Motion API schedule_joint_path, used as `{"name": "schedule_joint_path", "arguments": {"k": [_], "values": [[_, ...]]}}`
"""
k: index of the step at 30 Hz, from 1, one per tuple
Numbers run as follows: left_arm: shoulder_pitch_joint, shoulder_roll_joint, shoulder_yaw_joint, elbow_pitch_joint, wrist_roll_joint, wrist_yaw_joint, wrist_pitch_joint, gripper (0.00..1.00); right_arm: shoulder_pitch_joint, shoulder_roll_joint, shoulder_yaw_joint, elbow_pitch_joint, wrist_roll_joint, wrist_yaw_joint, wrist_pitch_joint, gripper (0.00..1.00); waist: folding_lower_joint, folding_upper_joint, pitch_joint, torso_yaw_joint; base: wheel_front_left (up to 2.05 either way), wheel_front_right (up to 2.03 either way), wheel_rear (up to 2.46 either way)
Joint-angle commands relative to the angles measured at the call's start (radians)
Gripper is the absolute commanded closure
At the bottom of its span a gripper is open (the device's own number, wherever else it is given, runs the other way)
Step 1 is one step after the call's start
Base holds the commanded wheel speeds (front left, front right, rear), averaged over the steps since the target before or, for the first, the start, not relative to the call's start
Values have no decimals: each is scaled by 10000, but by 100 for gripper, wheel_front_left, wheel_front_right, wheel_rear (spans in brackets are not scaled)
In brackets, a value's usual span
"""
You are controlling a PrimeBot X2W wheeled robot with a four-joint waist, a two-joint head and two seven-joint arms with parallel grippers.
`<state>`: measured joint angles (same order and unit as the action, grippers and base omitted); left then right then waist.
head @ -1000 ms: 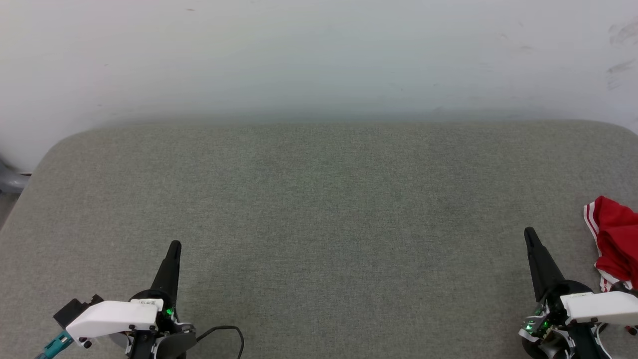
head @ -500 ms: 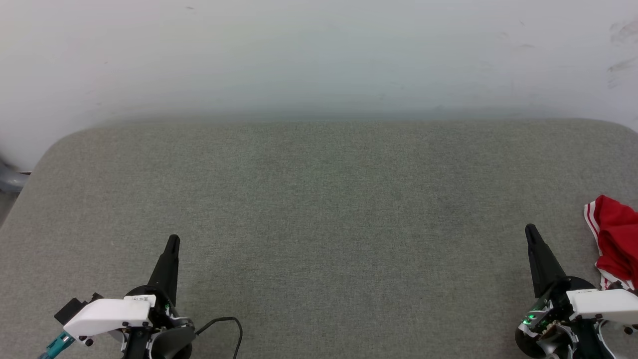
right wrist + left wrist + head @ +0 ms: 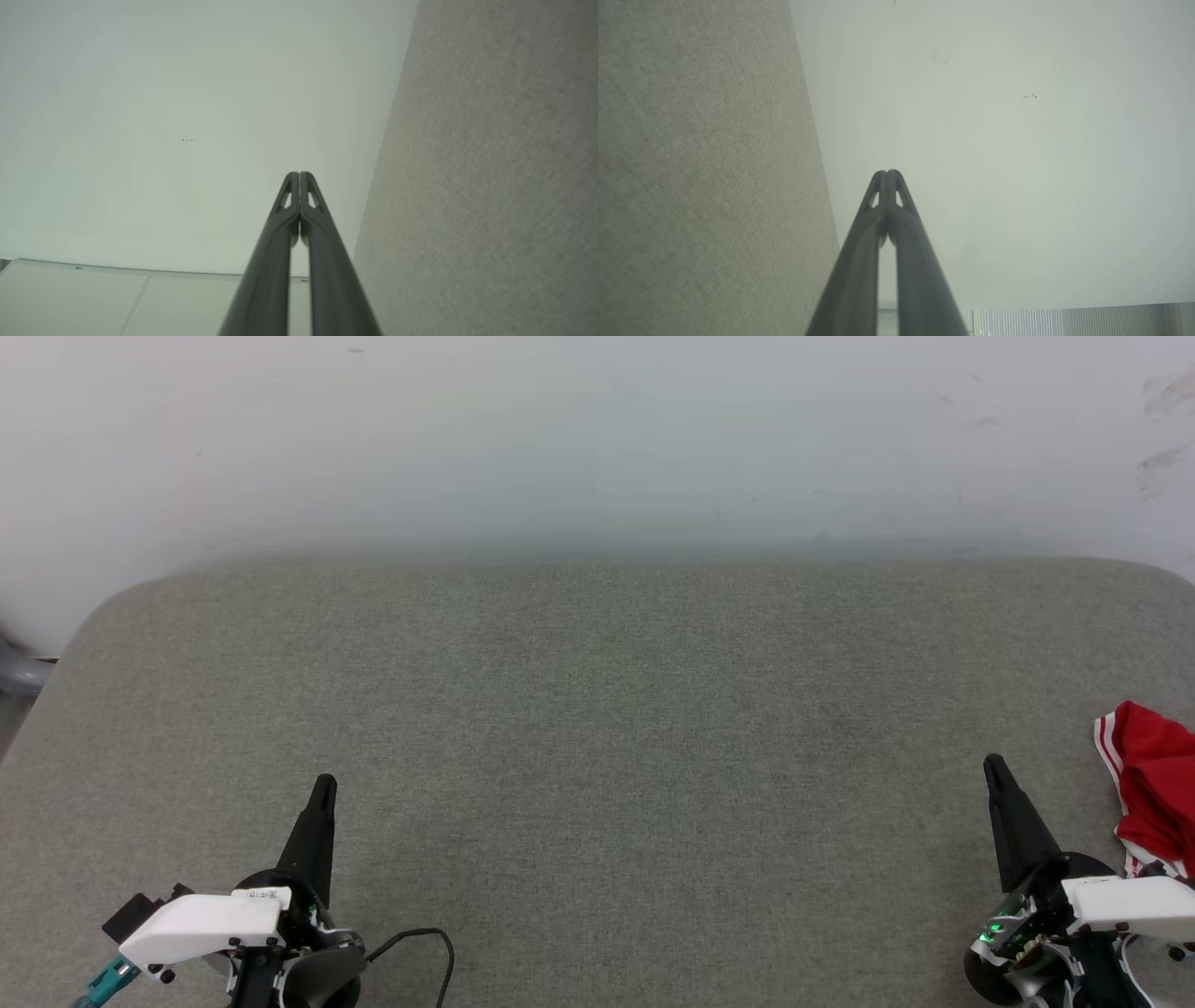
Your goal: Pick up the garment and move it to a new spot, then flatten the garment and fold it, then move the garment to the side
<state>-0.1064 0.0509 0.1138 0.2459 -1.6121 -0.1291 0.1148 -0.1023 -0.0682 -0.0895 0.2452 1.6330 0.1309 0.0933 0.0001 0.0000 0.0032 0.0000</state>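
Shows, nearest the bottom of the head view, the left gripper [image 3: 324,784] rising from the lower left: two long dark fingers pressed together into a single point, gripping nothing, tip aimed away across grey cloth. Beside its base, a black cable [image 3: 439,943] curling on the cloth and a teal plug [image 3: 105,980] at the very corner. At the lower right, the right gripper [image 3: 992,763], likewise pinched fully together with nothing between the fingers. Just to its right, near the fingers but not touching them, the red shirt [image 3: 1156,784]: bunched in a heap against the right edge of the head view, partly cut off there, white stripes along one hem, lower part hidden behind the arm's white housing [image 3: 1125,905]. Stretching ahead of both grippers, a broad padded surface [image 3: 597,709] of grey-green woven fabric with rounded far corners. Beyond its far edge, a pale wall [image 3: 597,429] with faint scuff marks at the upper right. In each wrist view, fingertips touching, woven fabric along one side and pale wall beyond.
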Motion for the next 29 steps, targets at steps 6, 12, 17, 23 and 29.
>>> {"name": "schedule_joint_path", "arguments": {"k": [6,12,17,23,29], "values": [[-56,-28,38,-1,-13,-46,26,100,-104,34,-43,17,-46,-3,53,100,-1,0,-1,0,0,0,0],[-56,-28,38,-2,-13,-46,26,100,-107,47,-61,17,-48,-3,55,100,-1,0,-1,0,0,0,0],[-55,-28,37,-2,-13,-46,25,100,-109,56,-72,19,-60,-3,70,100,-1,0,-1,0,0,0,0],[-55,-28,37,-3,-14,-46,25,100,-111,65,-84,20,-80,-3,83,100,-1,0,-1,0,0,0,0],[-55,-26,36,-3,-14,-46,25,100,-113,74,-97,21,-96,-3,98,100,-1,0,-1,0,0,0,0]]}}
